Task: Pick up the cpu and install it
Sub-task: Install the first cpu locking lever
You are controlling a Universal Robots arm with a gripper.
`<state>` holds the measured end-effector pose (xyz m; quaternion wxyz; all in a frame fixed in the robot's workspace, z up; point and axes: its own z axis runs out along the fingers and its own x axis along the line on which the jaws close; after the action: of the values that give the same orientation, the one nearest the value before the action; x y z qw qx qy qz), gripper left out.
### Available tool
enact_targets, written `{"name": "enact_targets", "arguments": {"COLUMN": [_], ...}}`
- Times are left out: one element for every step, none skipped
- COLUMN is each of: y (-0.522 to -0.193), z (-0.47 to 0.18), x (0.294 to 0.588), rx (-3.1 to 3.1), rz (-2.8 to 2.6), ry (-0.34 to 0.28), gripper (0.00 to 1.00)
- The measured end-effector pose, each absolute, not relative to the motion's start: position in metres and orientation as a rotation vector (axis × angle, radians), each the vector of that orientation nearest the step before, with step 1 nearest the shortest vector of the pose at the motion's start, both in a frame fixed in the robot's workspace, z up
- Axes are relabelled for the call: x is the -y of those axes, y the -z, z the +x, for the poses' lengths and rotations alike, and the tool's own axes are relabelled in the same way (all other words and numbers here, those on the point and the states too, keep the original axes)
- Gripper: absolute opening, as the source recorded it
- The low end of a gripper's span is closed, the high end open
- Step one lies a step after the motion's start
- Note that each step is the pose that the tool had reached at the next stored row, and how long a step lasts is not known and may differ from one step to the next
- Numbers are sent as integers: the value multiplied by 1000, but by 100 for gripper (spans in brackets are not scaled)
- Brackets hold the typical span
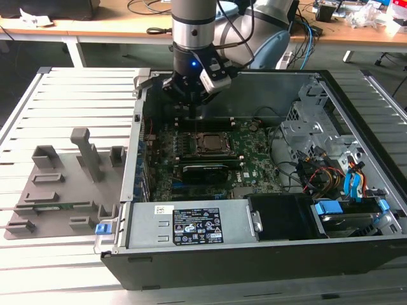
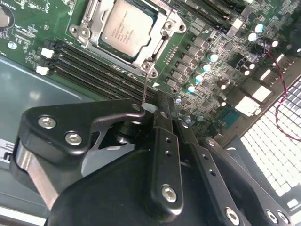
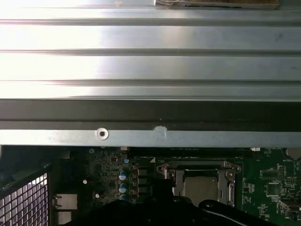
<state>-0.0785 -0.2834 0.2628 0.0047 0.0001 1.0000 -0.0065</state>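
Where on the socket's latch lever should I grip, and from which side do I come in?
Take the latch lever at its free upper end, coming from above. It is a thin rod rising clear of the socket corner beside the cpu, and memory slots crowd its base. The gripper looks shut on that end already.

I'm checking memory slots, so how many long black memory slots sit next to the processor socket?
4, side by side in a row beside the socket holding the cpu, in the second wrist view; the gripper's body hides their far ends.
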Motion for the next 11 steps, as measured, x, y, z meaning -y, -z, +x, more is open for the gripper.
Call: {"name": "enact_targets", "arguments": {"y": [-263,-263,-263,-263,-263,-263,-263,-263,-263,-263,-263], "z": [-77,-77,-75,-73,-72,-70,-68,-67,-65,-64,-62], "x": [283,283,283,283,283,283,283,283,283,283,283], "rx": [-3132,-3132,-3132,-3132,-3132,-3132,-3132,-3132,-3132,-3132,-3132], "rz": [0,0,0,0,0,0,0,0,0,0,1], "ry": [20,20,20,20,20,20,20,20,20,20,20], "gripper": [11,11,11,11,11,11,11,11,11,11,11]}}
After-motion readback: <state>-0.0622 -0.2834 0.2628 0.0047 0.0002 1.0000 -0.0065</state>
